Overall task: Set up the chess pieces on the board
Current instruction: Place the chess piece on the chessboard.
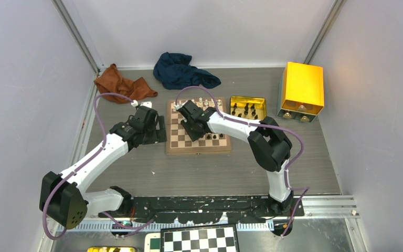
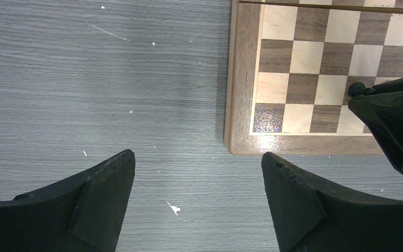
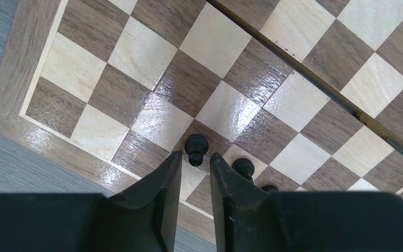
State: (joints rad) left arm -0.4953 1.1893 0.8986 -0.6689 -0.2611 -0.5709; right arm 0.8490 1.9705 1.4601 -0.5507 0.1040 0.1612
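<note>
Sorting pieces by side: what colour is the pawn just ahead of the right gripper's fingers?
Black; the pawn shows best in the right wrist view.

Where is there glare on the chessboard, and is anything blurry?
Right wrist: glossy glare streaks on the chessboard around the black pawn, focus crisp. Left wrist: sheen on the corner square, table grain sharp. Top external: even light, gold box glowing bright.

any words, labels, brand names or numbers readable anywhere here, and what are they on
None can be read.
wooden chessboard: plain rim, no letters or numbers in either wrist view.
gold box: no print visible.
gold tin tray: no print visible.
robot arms: no legible markings; anything there is too small to tell.
</note>
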